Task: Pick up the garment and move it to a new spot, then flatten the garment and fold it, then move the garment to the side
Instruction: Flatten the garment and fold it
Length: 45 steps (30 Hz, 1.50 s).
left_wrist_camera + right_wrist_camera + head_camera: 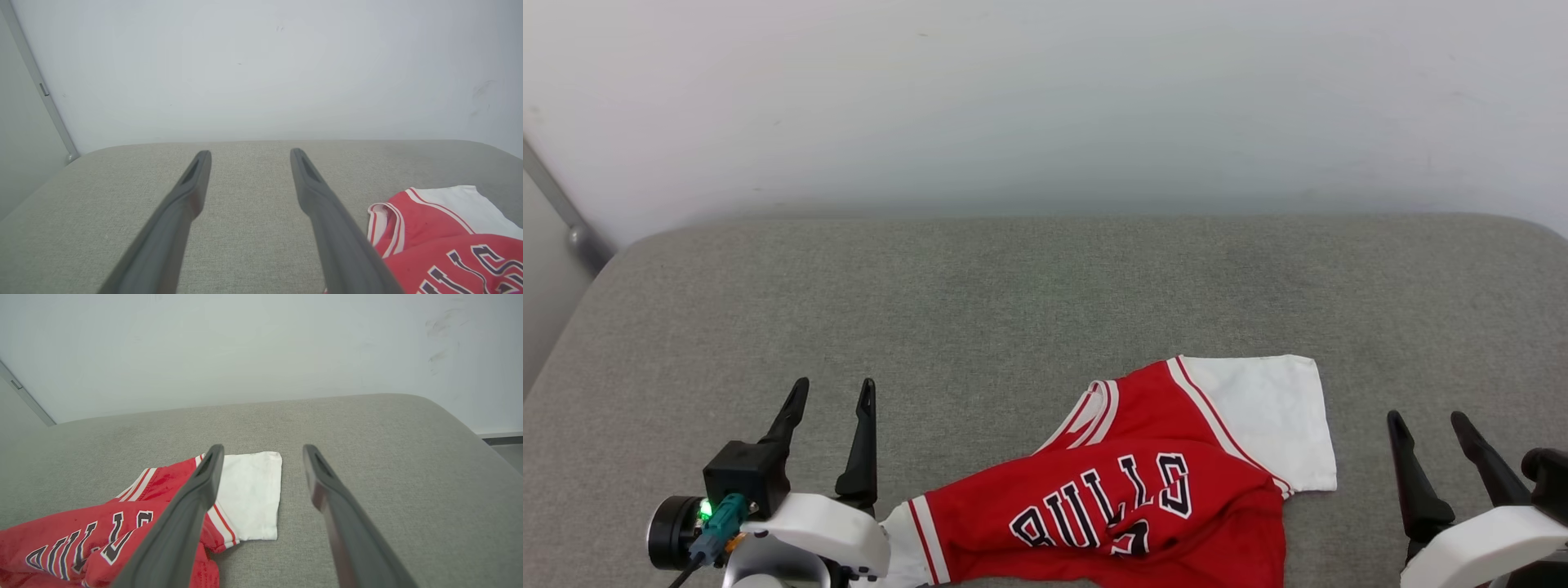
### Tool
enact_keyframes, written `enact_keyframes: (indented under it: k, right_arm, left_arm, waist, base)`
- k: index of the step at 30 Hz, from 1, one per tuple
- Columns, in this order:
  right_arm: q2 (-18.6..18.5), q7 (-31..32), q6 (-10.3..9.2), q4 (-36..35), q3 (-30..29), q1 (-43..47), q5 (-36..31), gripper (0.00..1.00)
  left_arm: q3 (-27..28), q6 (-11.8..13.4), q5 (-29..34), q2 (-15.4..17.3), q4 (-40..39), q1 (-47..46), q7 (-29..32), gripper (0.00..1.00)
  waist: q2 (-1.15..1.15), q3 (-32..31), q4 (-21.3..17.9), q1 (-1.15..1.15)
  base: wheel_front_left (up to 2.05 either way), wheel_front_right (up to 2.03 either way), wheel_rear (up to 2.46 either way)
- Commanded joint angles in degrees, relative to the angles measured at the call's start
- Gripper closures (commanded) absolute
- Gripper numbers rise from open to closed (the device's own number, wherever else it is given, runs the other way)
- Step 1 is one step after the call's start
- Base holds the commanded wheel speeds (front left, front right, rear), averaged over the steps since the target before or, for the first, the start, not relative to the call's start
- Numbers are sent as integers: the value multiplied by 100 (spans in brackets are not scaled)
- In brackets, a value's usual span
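A wide grey padded surface [1045,286] runs back to a plain pale wall [1045,98], and most of it lies bare, which leaves plenty of room for spreading cloth out. The garment [1143,490] lies at the near edge, a little to the robot's right of the middle, and its lower part runs out of the head view at the bottom. It is rumpled, not flat: the red body is bunched and skewed, so I'd say the flattening is not yet done and the folding cannot sensibly begin. The left gripper [836,388] hangs over bare padding just beside the shirt's near left corner. Its two dark fingers are spread wide and there is nothing between them. The right gripper [1425,418] is parked off the shirt's other side, near the sleeve but apart from it. It is just as wide open and holds nothing either. With one on each flank, they look placed to take opposite edges and pull the cloth taut. One white sleeve [1266,408] lies smooth and square towards the right gripper, an easy edge to pinch. The striped collar [1094,408] is folded over on itself, and the black letters [1103,502] run slantwise, showing how twisted the chest sits.
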Motion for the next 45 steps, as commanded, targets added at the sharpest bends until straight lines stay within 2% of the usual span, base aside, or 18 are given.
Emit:
enact_keyframes:
  k: [1, 4, 9, 15, 19, 23, 31, 36, 38, 39, 45]
  right_arm:
    - [6, 32, -2, 29, -23, 67, -11, 0]
    - [5, 219, -2, 210, -175, 74, 56, 0]
    - [-62, 864, -2, 895, -562, -302, 327, 0]
    - [-511, 1835, -2, 1704, -881, -1223, 764, 0]
    - [-873, 2634, -2, 2199, -819, -1938, 922, 0]
    - [-1079, 3344, -2, 2554, -707, -2536, 1011, 0]
    - [-1336, 3918, -2, 3112, -390, -3132, 960, 0]
    - [-1225, 4190, -3, 3528, -246, -3024, 1197, 0]
    - [-1215, 4276, -2, 3593, -192, -2983, 1280, 71]
    - [-1210, 4295, -2, 3609, -170, -2980, 1327, 100]
    - [-1361, 4103, -2, 3505, -66, -3147, 1461, 100]
  left_arm:
    - [18, 40, 57, -39, -36, -49, -49, 0]
    - [13, 69, 151, -73, -120, -78, -85, 0]
    - [30, 101, 261, -144, -270, -117, -132, 0]
    - [68, 12, 396, -308, -455, -354, -160, 0]
    - [116, -78, 487, -475, -472, -536, -176, 0]
    - [224, -218, 599, -648, -457, -688, -183, 0]
    - [456, -518, 850, -947, -334, -842, -180, 0]
    - [584, -670, 969, -1084, -191, -846, -180, 0]
    - [632, -716, 1006, -1116, -144, -820, -181, 0]
    - [652, -733, 1020, -1126, -121, -806, -181, 0]
    - [775, -862, 1089, -1128, 56, -704, -181, 0]
  waist:
    - [0, -5, 6, 1]
    - [0, 13, 39, 1]
    - [0, 160, 212, 1]
    - [0, 742, 575, 1]
    - [0, 1121, 794, 1]
    - [0, 1414, 965, 1]
    - [0, 1837, 1150, 1]
    - [0, 1897, 1183, 1]
    - [0, 1896, 1174, 1]
    - [0, 1891, 1168, 1]
    - [0, 1791, 1099, 1]
  base:
    - [0, 0, 0]
    - [0, 0, 0]
    - [0, 0, 0]
    - [0, 0, 0]
    - [0, 0, 0]
    - [0, 0, 0]
    - [0, 0, 0]
    - [0, 0, 0]
    - [0, 0, 0]
    - [0, 0, 0]
    - [0, 0, 0]
